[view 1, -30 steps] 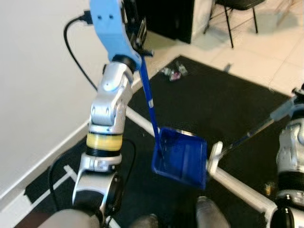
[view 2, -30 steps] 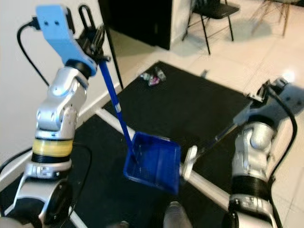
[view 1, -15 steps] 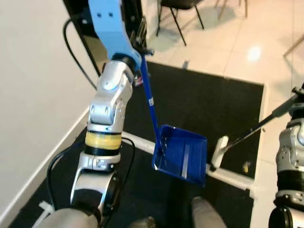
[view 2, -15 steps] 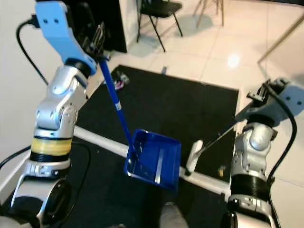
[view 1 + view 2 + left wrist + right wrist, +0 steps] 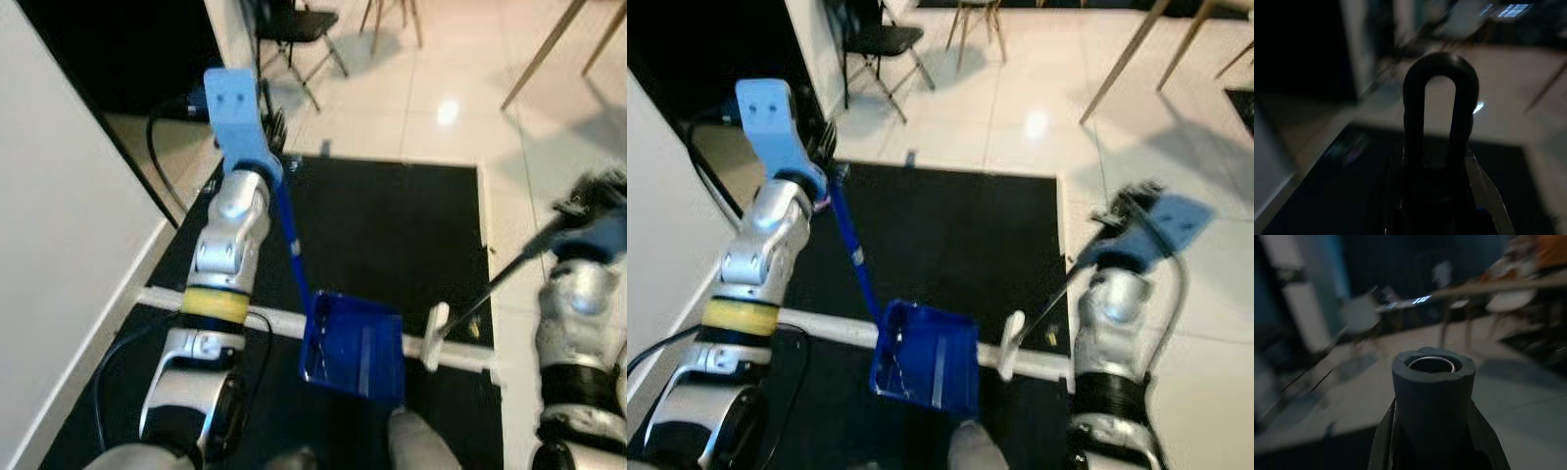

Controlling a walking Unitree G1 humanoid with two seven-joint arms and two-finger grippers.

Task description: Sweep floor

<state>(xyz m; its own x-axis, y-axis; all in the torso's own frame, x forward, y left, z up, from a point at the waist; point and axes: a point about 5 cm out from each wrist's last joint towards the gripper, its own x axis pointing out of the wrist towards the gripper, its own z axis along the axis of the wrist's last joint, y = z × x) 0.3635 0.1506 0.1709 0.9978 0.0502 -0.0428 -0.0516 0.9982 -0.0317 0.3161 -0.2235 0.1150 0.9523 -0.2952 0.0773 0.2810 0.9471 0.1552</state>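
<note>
My left gripper [image 5: 275,125] is raised and shut on the top of the blue dustpan's long handle [image 5: 292,240]. The blue dustpan [image 5: 355,343] hangs low over the black mat [image 5: 392,220], just ahead of my feet. In the left wrist view the handle's black loop [image 5: 1440,93] stands between the fingers. My right gripper [image 5: 585,193] is shut on the broom handle [image 5: 509,269], which slants down to a white broom head [image 5: 434,335] beside the pan. The handle's grey end [image 5: 1432,382] shows in the right wrist view. A small yellowish scrap [image 5: 1050,336] lies near the broom head.
A white tape line [image 5: 260,320] crosses the mat under the pan. A white wall [image 5: 59,225] runs along the left. A black chair [image 5: 294,24] and wooden table legs [image 5: 544,44] stand on the pale tiles [image 5: 421,98] beyond the mat.
The whole picture has swung round, so the camera has turned; the mat's right edge and more of the tiled floor have come into sight. Both grippers keep their hold on dustpan and broom.
</note>
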